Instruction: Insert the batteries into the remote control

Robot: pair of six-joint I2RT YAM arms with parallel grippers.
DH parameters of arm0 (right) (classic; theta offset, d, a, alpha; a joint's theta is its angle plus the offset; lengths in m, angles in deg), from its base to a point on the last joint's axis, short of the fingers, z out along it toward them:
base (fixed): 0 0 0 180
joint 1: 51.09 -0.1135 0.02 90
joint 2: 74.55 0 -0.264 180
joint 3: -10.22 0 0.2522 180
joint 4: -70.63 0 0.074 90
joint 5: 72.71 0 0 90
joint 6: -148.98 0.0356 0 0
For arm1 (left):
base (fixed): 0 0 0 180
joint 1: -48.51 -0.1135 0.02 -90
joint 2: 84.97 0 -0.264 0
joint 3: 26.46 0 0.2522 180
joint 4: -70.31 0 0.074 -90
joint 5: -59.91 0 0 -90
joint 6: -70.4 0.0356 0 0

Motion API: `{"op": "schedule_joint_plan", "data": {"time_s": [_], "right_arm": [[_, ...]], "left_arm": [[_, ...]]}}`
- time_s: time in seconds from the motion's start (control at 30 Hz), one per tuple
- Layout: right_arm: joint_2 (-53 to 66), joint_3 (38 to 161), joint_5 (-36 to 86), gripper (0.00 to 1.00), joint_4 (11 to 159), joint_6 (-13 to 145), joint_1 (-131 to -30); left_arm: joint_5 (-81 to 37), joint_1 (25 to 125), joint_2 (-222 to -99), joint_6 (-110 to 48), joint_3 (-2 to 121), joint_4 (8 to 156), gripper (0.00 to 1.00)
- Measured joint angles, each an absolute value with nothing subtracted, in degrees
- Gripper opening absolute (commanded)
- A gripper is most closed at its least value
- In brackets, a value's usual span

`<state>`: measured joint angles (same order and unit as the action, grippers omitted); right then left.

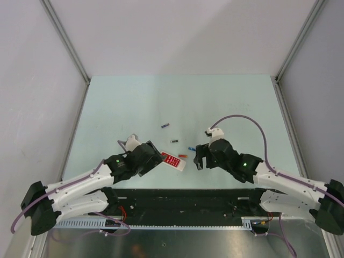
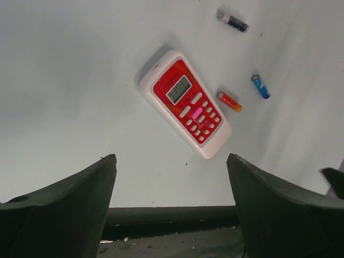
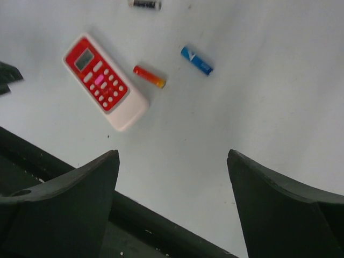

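The left gripper and right gripper both stand wide open, holding nothing, hovering over the pale table. The remote control lies face up at the centre of the left wrist view. An orange-red battery lies just beside it, a blue battery further right and a black battery near the top.

Right wrist cam's top edge is chopping off part of the black battery. Overhead, the far battery is showing up too tiny for any markings.
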<state>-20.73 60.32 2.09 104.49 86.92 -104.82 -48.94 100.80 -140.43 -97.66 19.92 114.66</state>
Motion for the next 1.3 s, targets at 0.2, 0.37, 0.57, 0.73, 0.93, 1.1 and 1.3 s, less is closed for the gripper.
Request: {"op": "schedule_joint_plan", "data": {"time_s": [0.2,0.37,0.57,0.73,0.93,1.1,1.3], "right_arm": [[-11.86,59.60,3.35,0.58,101.38,87.01,-109.72],[-4.45,59.55,4.95,0.45,97.19,87.23,-110.92],[2.00,59.55,6.44,0.30,92.09,87.43,-111.38],[7.47,60.23,7.24,0.28,90.28,87.43,-111.97],[12.49,64.49,7.53,0.27,88.68,87.43,-112.56],[16.45,67.79,7.88,0.27,87.66,87.40,-112.91],[21.61,73.19,8.27,0.27,87.09,86.81,-112.91]], "left_arm": [[-51.13,100.85,-131.80,-98.10,17.24,114.20,0.84],[-50.85,100.85,-128.65,-98.12,12.14,114.29,0.82],[-50.63,100.85,-123.25,-97.29,9.45,115.16,0.82],[-50.78,100.85,-116.74,-95.22,9.45,115.03,0.82],[-50.87,100.85,-115.28,-93.64,9.26,115.05,0.82],[-50.82,100.85,-117.37,-93.05,9.04,115.08,0.82],[-50.87,100.72,-117.96,-93.12,8.78,115.08,0.82]]}}
